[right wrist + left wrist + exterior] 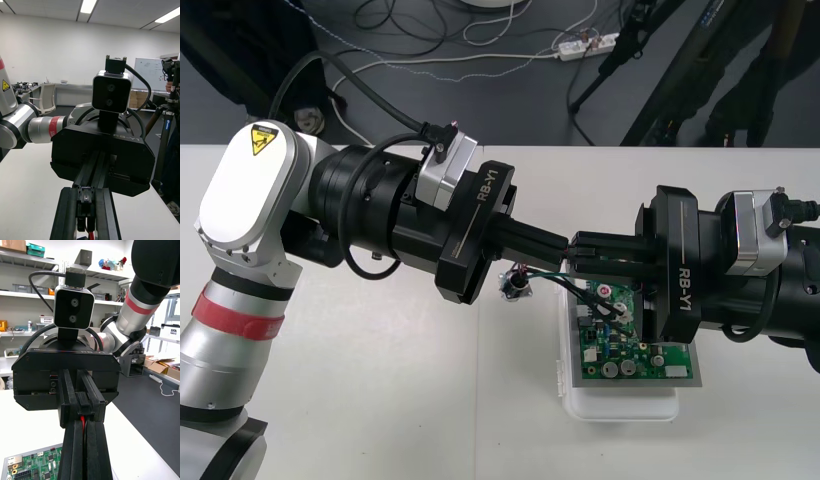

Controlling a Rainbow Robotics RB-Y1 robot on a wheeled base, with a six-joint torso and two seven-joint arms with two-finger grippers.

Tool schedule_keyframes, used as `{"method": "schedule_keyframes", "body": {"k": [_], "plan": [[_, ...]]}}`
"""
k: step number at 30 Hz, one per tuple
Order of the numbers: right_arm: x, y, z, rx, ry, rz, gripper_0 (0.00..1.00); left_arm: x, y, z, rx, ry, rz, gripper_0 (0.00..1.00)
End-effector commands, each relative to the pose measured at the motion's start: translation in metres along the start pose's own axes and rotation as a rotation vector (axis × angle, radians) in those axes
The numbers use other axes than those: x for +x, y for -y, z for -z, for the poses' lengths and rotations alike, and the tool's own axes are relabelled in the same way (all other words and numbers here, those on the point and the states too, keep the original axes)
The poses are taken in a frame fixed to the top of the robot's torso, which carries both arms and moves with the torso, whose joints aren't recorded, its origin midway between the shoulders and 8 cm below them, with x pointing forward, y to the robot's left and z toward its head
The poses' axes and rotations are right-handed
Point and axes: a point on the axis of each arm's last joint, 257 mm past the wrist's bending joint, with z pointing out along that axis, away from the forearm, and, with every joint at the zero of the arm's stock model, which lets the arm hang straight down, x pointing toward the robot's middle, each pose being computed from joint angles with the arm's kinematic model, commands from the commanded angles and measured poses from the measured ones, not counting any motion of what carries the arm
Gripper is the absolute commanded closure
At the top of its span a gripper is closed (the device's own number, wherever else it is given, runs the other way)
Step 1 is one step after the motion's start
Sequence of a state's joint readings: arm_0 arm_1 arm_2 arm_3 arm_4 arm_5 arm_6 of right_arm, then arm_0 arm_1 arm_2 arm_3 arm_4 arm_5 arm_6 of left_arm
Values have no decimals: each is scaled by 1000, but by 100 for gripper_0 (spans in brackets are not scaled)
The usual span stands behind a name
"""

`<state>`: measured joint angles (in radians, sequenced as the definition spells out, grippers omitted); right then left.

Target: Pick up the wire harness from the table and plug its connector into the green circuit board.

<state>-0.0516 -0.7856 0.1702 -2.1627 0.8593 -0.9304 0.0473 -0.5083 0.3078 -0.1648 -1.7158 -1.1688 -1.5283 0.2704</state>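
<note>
Both my arms are meeting nose to nose over the table (380,400), just above the far left corner of the board (630,352). My right claw (578,255) is reaching in from the right with its fingers drawn in narrow, and it is pinching the little black plug (85,204) squarely between them. My left claw (560,243) is coming in from the left and pressing right up against it, fingers just as narrow, and a red wire (82,423) is running up between them to the plug. So I am gripping the harness (552,277) from both sides at once. The green and black wires (565,281) are drooping out below the two claws and trailing across the far left part of the board. The round metal socket (514,287) is sitting low beneath my left fingers, just beside the board's left edge; I cannot tell whether it is dangling or lying on the table. The board is lying flat on its white base (620,405), under and in front of my right claw. The plug is sitting up between my fingers, and I cannot tell whether it is touching the board.
</note>
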Motion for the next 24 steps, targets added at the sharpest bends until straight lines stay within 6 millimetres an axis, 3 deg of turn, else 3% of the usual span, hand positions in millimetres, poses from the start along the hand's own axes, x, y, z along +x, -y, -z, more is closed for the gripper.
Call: {"method": "schedule_keyframes", "body": {"k": [1, 7, 8, 9, 11, 12, 13, 24], "plan": [[-11, -12, -4, -30, 18, 29, 100, -17, -5, -14, 22, 30, -91, 100], [-11, -12, -4, -30, 18, 24, 100, -19, -6, -13, 20, 38, -91, 100], [-11, -12, -4, -31, 17, 19, 94, -20, -6, -13, 20, 40, -91, 100], [-11, -11, -4, -28, 17, 21, 82, -20, -6, -13, 20, 39, -93, 100], [-11, -11, -4, -29, 17, 21, 27, -21, -6, -12, 19, 41, -94, 100], [-11, -11, -4, -28, 20, 23, 6, -21, -6, -12, 20, 41, -93, 100], [-12, -11, -4, -29, 21, 22, 0, -21, -6, -12, 19, 41, -93, 100], [-12, -10, -3, -26, 22, 25, 0, -22, -9, -8, 7, 40, -97, 100]]}}
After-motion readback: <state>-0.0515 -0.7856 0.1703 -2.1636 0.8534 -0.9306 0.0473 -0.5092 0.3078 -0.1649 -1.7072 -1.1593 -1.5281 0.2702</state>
